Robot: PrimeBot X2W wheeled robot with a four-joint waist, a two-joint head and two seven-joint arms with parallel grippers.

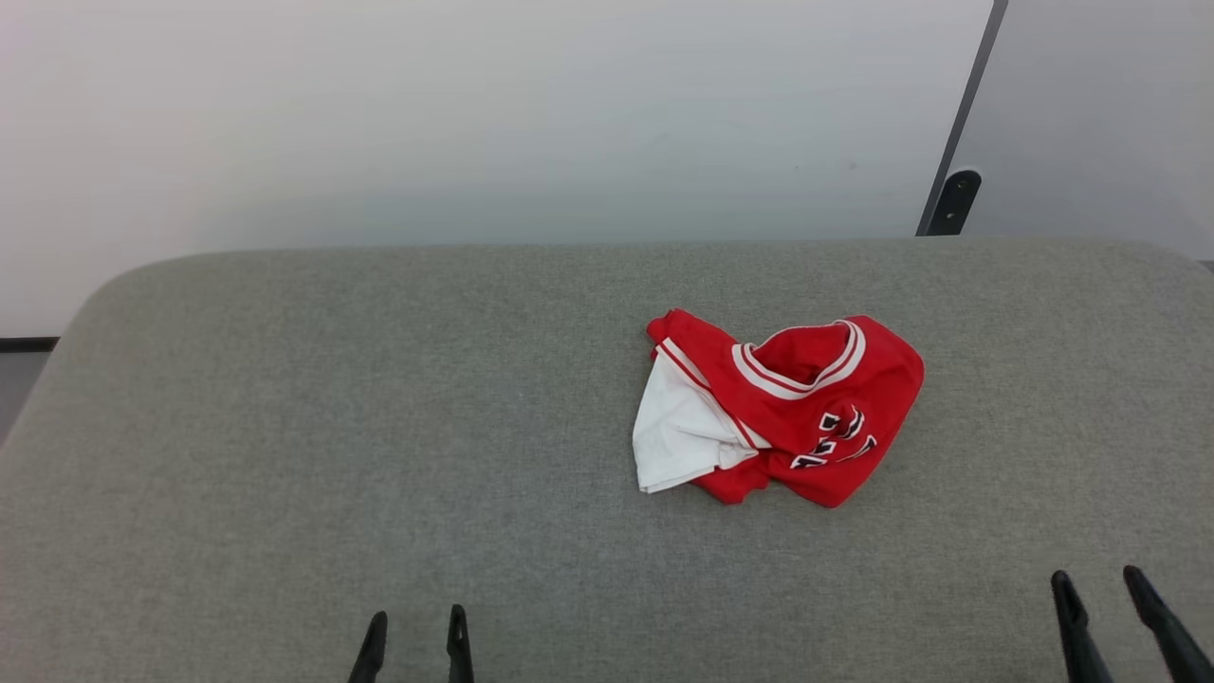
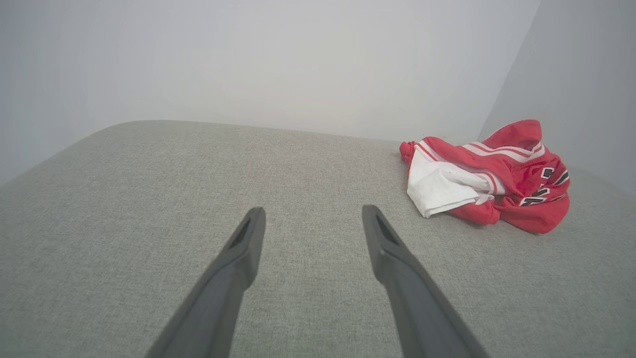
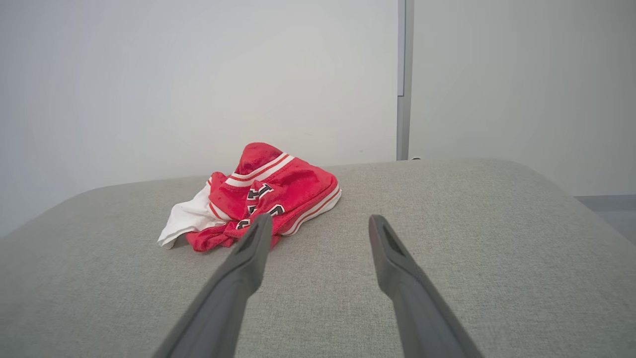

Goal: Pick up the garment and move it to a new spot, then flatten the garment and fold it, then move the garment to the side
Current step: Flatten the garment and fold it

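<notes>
The garment (image 1: 797,398) is a red jersey with white-and-red striped trim, a white panel and black lettering, lying crumpled in a heap right of the middle of the grey fabric surface (image 1: 379,427). It also appears at the right of the left wrist view, garment (image 2: 497,174), and left of centre in the right wrist view, garment (image 3: 268,199). My left gripper (image 1: 417,621) stands open at the near edge, well to the left of the heap. My right gripper (image 1: 1098,581) is open at the near right, apart from the heap. Nothing is between either pair of fingers.
The grey padded surface has rounded far corners and ends against a pale wall (image 1: 474,114). A dark vertical strip with a black fitting (image 1: 953,199) stands behind the far right edge. Floor (image 3: 611,209) shows past the right edge.
</notes>
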